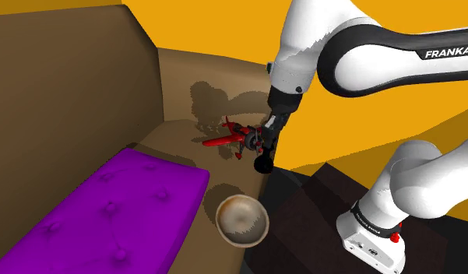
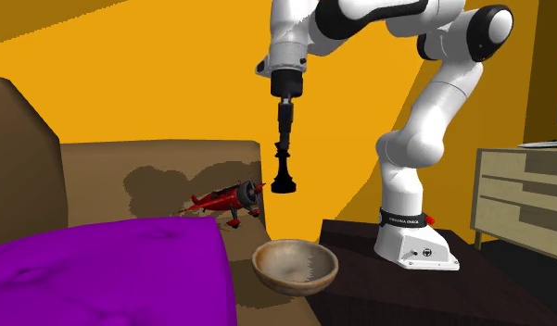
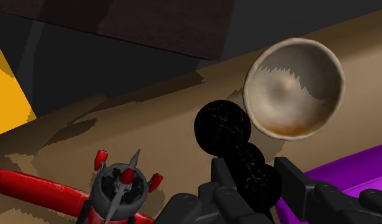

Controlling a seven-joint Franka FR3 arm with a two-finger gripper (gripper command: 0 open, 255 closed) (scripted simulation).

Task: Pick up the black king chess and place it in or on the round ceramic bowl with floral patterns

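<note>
The jaws are clamped on the top of the black king (image 2: 284, 169), which hangs upright in the air beside the bowl (image 2: 295, 276), not over it. It is likely stiff, light and slick, so the narrow top grip may let it swing.

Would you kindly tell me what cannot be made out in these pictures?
Top of the black chess piece: second exterior view, clasped inside the hand.
Wing tips of the red toy plane: wrist view, past the picture's edge or behind the hand.
Base of the bowl: shoulder view, hidden under its own rim.
</note>
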